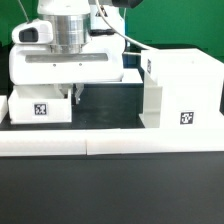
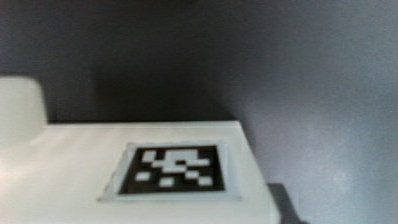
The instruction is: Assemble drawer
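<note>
Well, gripper [image 1: 74,95]: low over the right end of the left tray [image 1: 38,110]; its fingers are close together, one on each side of the tray's edge; I cannot tell whether they touch it.
tray: flat on the table, tag [image 2: 175,168] upward, I judge so I can grip its edge.
housing [image 1: 182,85]: upright, right, well apart, waiting for trays.
border wall [image 1: 110,147]: along the near side.
</note>
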{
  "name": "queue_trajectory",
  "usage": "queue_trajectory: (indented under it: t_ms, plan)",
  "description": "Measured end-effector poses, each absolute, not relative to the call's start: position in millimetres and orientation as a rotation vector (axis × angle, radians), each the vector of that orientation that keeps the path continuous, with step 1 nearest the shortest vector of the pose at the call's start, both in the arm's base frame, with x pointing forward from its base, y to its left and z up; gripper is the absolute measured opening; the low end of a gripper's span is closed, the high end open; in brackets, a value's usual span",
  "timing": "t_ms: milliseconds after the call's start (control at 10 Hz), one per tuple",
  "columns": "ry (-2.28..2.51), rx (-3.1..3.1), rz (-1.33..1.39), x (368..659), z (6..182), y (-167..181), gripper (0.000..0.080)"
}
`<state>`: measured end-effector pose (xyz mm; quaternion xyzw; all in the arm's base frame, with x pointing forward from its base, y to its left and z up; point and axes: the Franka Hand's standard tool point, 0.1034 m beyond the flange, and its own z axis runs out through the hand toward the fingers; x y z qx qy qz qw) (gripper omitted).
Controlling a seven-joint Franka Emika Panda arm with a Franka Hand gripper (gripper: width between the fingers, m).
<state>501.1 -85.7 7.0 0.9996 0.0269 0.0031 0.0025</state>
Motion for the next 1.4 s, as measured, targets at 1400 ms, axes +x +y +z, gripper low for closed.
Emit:
queue_trajectory:
  t_ms: [1400]
  plan:
    - [0.453, 3.123, -0.01, 529, 33.5, -50, 0.0041]
